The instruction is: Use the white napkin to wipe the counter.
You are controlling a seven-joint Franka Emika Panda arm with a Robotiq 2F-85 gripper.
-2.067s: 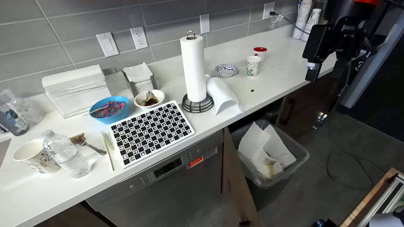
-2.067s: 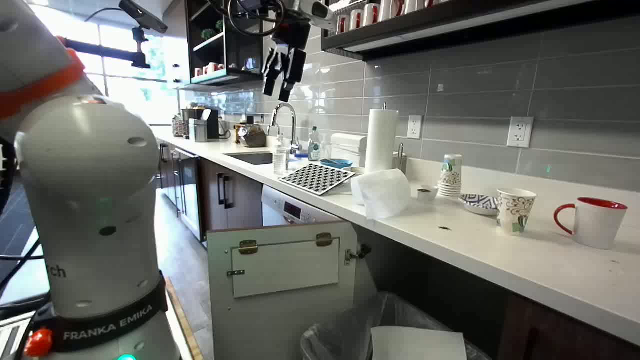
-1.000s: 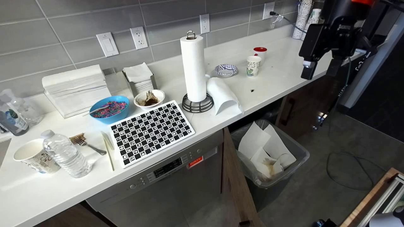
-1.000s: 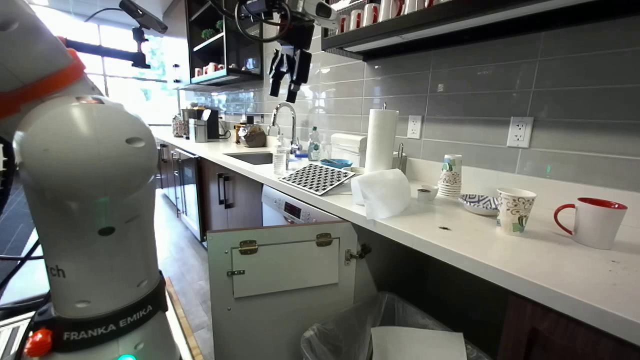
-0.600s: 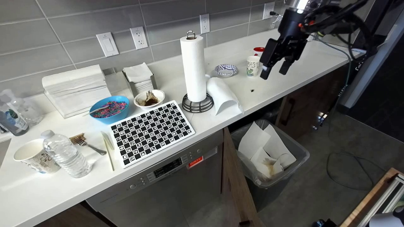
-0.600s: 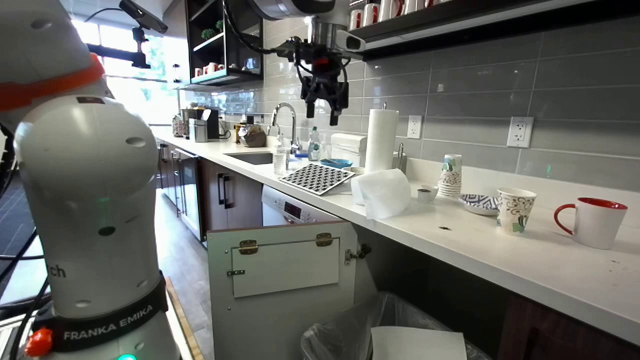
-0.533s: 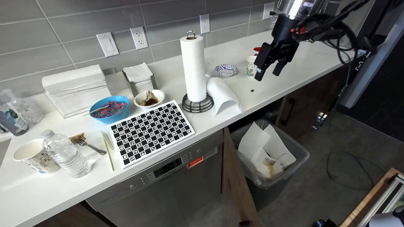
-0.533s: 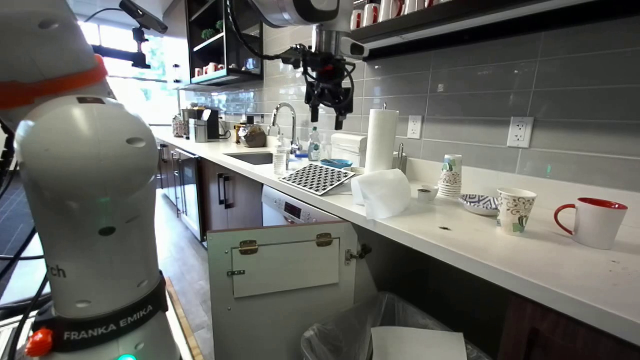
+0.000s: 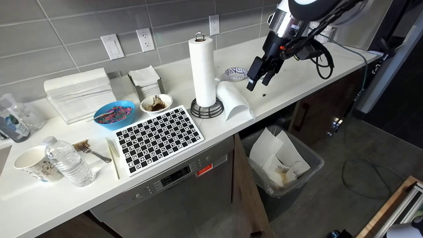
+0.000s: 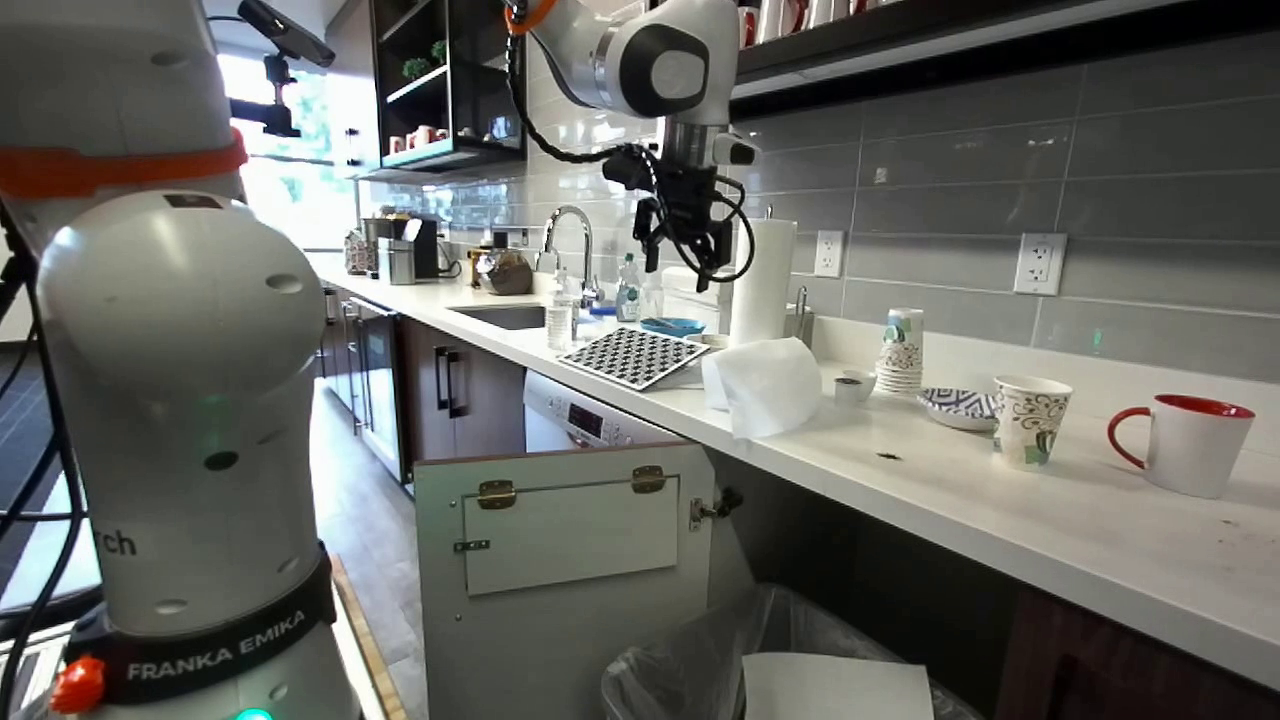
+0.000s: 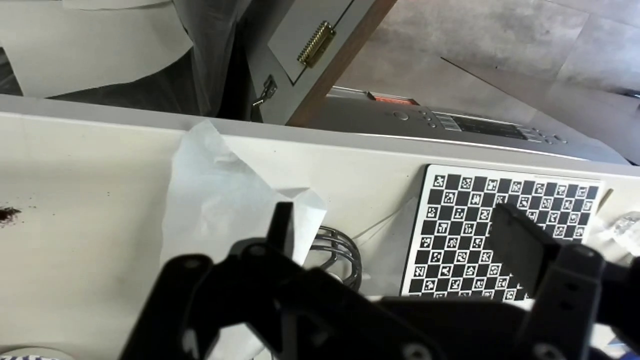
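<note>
- The hand (image 9: 258, 84) has just swung down and across toward the white napkin (image 9: 231, 94) on the desk (image 10: 1050, 520); napkin and dark crumbs (image 9: 264, 95) lie as they did.
- Its fingers (image 11: 282, 222) stand well apart, holding nothing.
- The napkin lies curled below the hand; the wrist view puts most of it outside one finger, with the patterned board (image 11: 465, 227) showing in the gap instead.
- The crumbs sit below too, on the napkin's far side from the board.
- So this looks like the approach, no wiping yet. Likely next: shift sideways over the curl, lower and pinch, minding the paper towel roll (image 9: 202, 71) beside it.
</note>
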